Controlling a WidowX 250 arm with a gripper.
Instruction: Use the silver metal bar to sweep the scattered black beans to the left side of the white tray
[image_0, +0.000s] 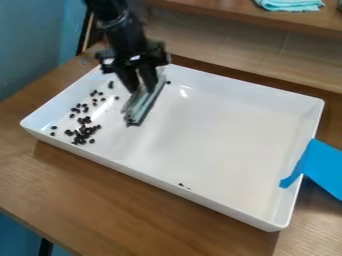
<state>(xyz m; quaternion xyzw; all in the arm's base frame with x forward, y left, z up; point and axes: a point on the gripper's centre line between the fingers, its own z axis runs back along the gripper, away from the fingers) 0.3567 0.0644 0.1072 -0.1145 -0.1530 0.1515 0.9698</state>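
Tray on table. Coffee beans inside it, toward the left end: densest cluster near the front wall, looser ones behind. One bean by the back wall, right of the gripper. Scraper-like tool in the gripper, over the tray, right of the cluster. Few small bits near the front wall. Tape across the right wall. Behind the tray: shelf, cloth on it at right.

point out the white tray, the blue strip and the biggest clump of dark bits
white tray (217, 127): camera view, bare middle of its floor
blue strip (325, 167): camera view, its wide part outside the rim
clump of dark bits (84, 132): camera view, near its middle
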